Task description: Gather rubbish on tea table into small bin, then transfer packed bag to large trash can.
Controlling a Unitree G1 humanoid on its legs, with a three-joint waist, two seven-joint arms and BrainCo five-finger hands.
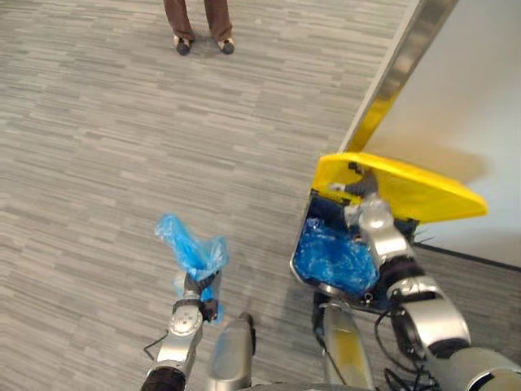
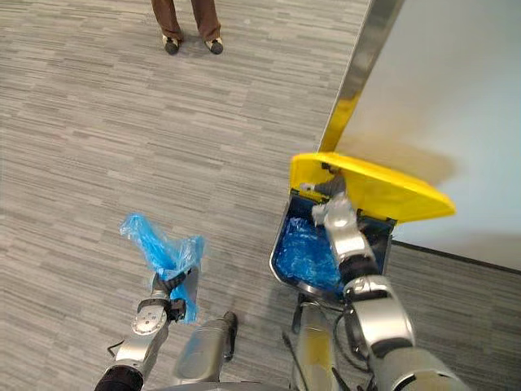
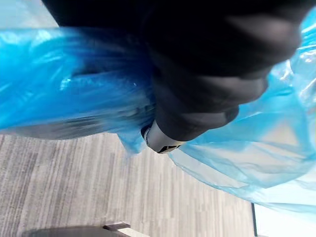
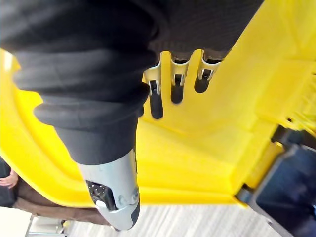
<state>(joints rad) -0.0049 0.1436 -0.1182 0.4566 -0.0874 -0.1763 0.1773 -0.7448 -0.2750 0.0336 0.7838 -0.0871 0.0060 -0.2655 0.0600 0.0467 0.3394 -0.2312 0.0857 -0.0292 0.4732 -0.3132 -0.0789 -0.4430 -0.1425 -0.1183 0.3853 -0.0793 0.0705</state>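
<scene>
Head camera, looking down at the floor [image 1: 98, 163]. The left robot hand [image 1: 199, 300] is raised in front of the robot with its fingers closed round the gathered neck of a blue bag [image 1: 191, 248]. The crumpled top of the bag stands above the grip, the rest hangs round and below it, and the whole bag is clear of the floor. In the left wrist view the blue film wraps close about one fingertip [image 3: 160, 138].

The trash can [image 1: 303, 262] stands to the robot's right, well apart from the bag, beside a pale wall [image 1: 472, 106] edged with a metal strip [image 1: 399, 73]. Its dark body is lined with a blue liner [image 1: 334, 257]. Its yellow lid [image 1: 415, 191] is tilted up, so the mouth of the can lies open.

The right robot hand [image 1: 358, 194] reaches over the mouth of the can to the lid. Its fingers [image 4: 177, 84] are straight and laid flat against the yellow underside (nothing is grasped), and the thumb [image 4: 116, 192] stands apart from them.

At the far edge of the floor are a person's trouser legs and shoes [image 1: 202, 45].
</scene>
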